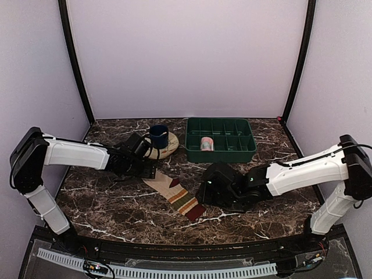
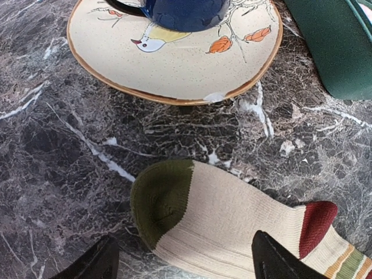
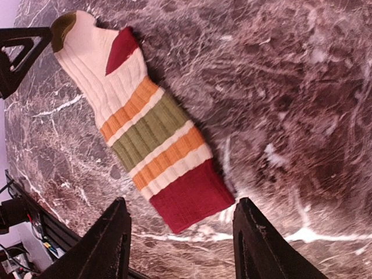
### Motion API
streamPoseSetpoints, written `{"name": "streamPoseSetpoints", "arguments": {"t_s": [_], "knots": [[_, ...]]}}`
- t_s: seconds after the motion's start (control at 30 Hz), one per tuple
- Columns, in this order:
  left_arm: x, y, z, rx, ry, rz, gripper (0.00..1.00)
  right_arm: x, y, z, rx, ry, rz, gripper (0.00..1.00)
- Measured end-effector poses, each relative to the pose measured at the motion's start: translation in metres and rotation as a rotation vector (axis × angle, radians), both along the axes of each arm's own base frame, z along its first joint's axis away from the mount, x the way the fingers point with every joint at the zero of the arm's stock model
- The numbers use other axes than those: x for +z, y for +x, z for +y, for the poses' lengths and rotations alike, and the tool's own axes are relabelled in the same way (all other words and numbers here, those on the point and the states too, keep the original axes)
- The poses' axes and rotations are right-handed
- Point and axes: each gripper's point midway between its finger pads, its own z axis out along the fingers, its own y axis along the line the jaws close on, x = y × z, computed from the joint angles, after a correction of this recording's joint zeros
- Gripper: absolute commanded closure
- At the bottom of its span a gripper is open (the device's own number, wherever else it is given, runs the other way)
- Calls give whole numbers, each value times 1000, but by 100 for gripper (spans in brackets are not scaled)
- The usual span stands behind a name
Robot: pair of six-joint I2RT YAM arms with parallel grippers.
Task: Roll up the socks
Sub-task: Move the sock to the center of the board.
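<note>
Setup favours you: striped sock (image 1: 176, 194) lies flat on the marble table (image 1: 116, 216), left gripper (image 2: 183, 258) spread at its green toe, right gripper (image 3: 181, 204) spread astride the red cuff, seemingly to pin and roll.

My cream sock (image 1: 176, 195) lies flat and unrolled on the table (image 1: 116, 197), centre-near, with its olive toe far-left and its maroon cuff near-right. My pink-and-mint sock (image 1: 207, 143) sits rolled in a near compartment of the green tray (image 1: 221, 156).

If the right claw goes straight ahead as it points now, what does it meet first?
Probably the sock, at its red cuff, right ahead of the right claw; depth is unclear.
</note>
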Motion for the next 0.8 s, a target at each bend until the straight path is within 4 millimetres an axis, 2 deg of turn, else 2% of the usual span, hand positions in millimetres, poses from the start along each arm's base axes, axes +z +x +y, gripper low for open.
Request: {"name": "streamPoseSetpoints", "arguments": {"t_s": [0.13, 0.4, 0.57, 0.8], "knots": [[-11, 2, -1, -2, 7, 15, 18, -9, -11, 9, -27, -17, 56, 44], [-41, 2, 4, 4, 57, 64, 20, -24, -19, 1, -79, -57, 124, 46], [-45, 3, 5, 6, 55, 60, 24, -27, -23, 3, -86, -47, 159, 46], [-46, 5, 4, 5, 41, 39, 31, -52, -31, 4, -70, -81, 231, 47]]}}
